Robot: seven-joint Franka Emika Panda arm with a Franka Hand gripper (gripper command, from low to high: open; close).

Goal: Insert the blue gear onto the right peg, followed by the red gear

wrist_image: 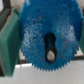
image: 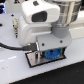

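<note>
From my remote station, going left to right in the exterior view: white table, then the black-rimmed base plate, with the arm low over it. The blue gear sits under the gripper, over the plate. Wrist view: blue gear fills the picture, a pin end showing through its hub slot. The fingers are clamped on the gear. Red gear unseen.

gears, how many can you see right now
1: the blue gear sits under the claw above the base plate, filling the wrist view. No red gear shows; it may be hidden or outside the frame.
</note>
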